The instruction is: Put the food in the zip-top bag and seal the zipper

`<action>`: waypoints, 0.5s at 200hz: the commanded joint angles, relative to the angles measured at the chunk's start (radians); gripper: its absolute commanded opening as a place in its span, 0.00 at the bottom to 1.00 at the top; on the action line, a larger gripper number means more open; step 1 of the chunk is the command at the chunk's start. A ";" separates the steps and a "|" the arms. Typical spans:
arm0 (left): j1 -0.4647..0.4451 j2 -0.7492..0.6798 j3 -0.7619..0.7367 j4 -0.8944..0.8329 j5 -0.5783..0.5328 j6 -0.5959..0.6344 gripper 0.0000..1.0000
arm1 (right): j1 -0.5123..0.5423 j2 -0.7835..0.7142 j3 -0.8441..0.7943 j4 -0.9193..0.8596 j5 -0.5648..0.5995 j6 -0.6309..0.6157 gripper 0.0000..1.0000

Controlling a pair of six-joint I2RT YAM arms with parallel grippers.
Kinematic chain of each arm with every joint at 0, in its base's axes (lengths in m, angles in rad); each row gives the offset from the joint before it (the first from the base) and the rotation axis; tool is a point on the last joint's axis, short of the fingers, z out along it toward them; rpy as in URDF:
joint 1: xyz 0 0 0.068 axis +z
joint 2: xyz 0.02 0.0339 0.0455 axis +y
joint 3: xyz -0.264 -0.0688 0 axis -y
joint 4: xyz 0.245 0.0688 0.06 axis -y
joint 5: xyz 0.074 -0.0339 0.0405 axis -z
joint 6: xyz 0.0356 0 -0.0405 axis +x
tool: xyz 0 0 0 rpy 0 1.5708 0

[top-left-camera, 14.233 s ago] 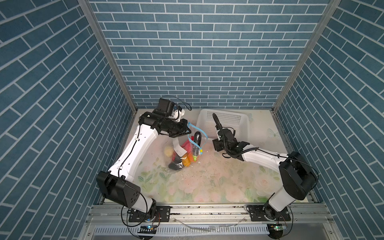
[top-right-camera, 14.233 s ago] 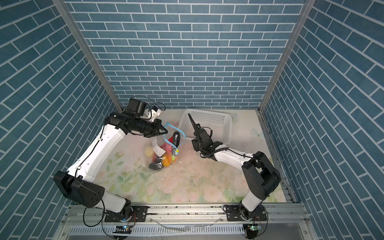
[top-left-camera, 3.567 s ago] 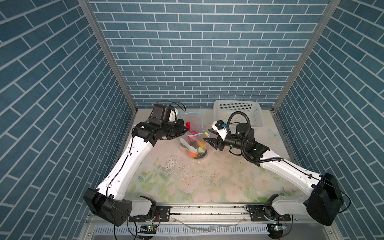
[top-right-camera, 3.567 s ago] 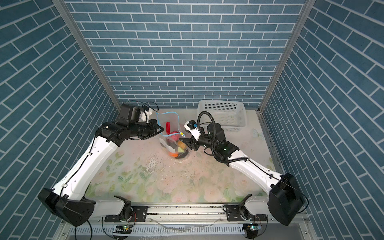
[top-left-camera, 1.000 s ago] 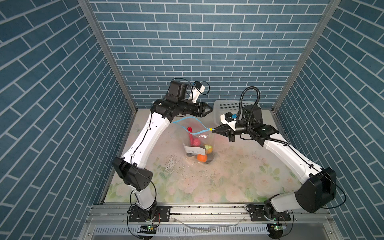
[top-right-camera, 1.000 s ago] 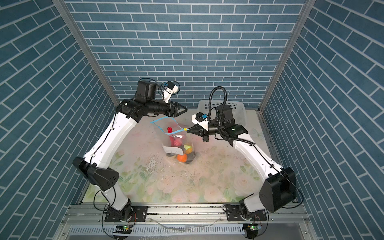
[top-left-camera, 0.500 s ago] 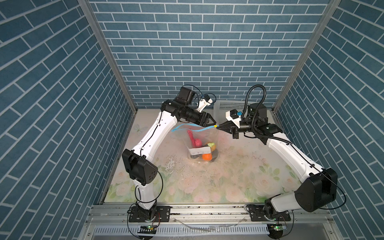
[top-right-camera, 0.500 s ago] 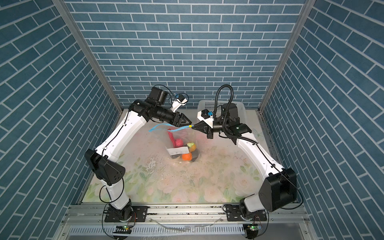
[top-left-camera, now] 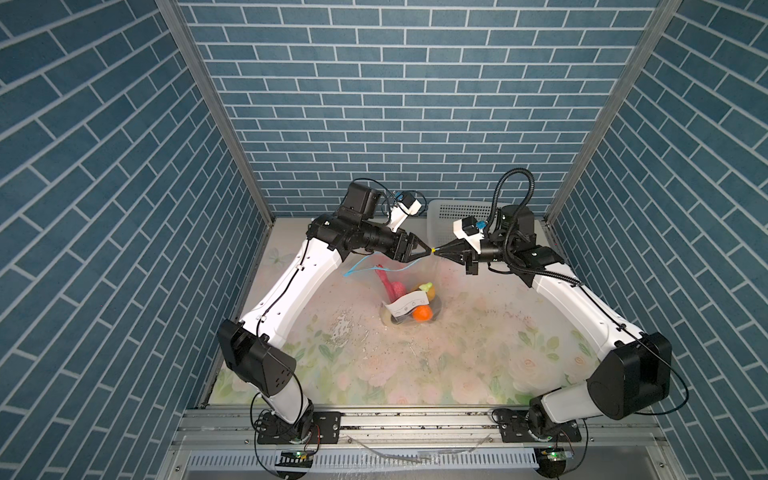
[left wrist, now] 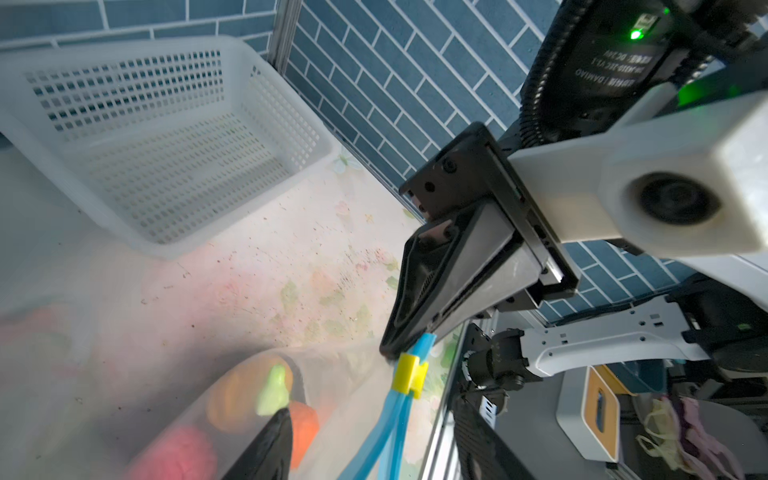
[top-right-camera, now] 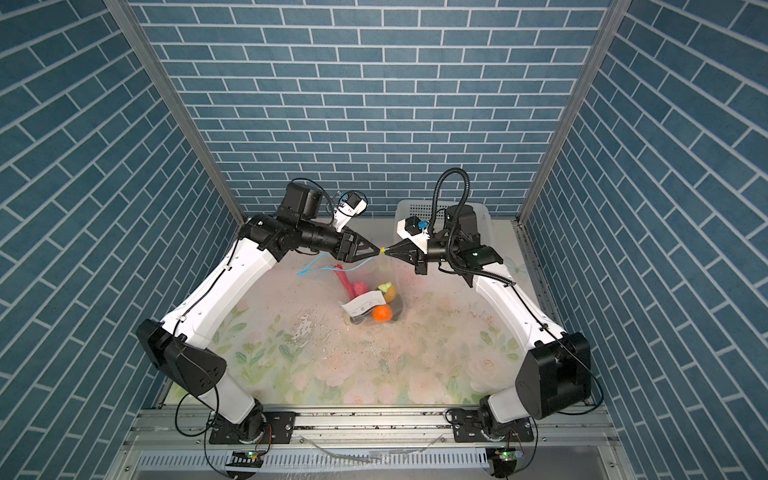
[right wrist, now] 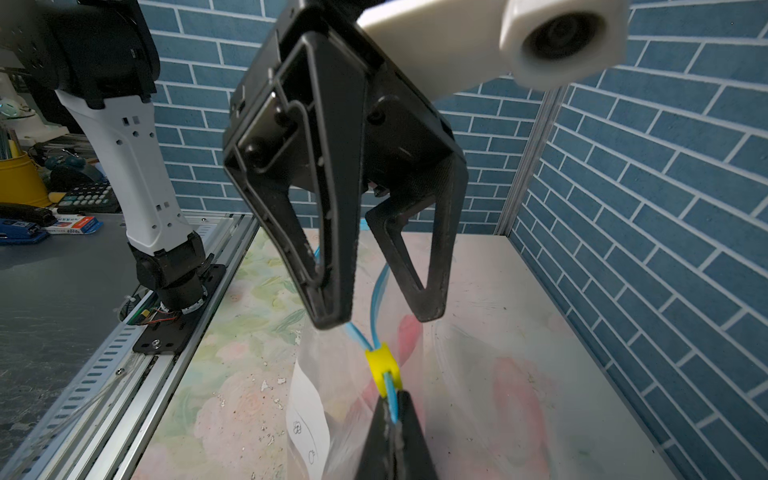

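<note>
- The bag (top-left-camera: 395,291) is sagging onto the flowered table (top-left-camera: 457,353), with the toy food (top-left-camera: 422,313) lying in its bottom.
- The right gripper (right wrist: 390,415) is pinching the raised blue zipper (right wrist: 358,334) tight, just beside the yellow slider (right wrist: 384,365).
- The left gripper (right wrist: 380,318) is standing partly open, gripping nothing and straddling the zipper strips.
- The white basket (top-left-camera: 457,208) is sitting at the back wall.

Bag (top-left-camera: 405,306), basket (top-left-camera: 453,212) crowd rear; front table (top-left-camera: 415,365) open.
</note>
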 commanded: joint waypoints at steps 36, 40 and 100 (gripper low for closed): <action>-0.073 -0.017 0.022 0.067 -0.145 0.139 0.56 | -0.003 -0.007 0.039 0.018 -0.039 0.009 0.00; -0.079 -0.017 0.023 0.062 -0.150 0.149 0.55 | -0.003 -0.007 0.040 0.016 -0.037 0.010 0.00; -0.104 -0.011 0.021 0.034 -0.185 0.204 0.28 | -0.003 -0.006 0.046 0.012 -0.037 0.014 0.00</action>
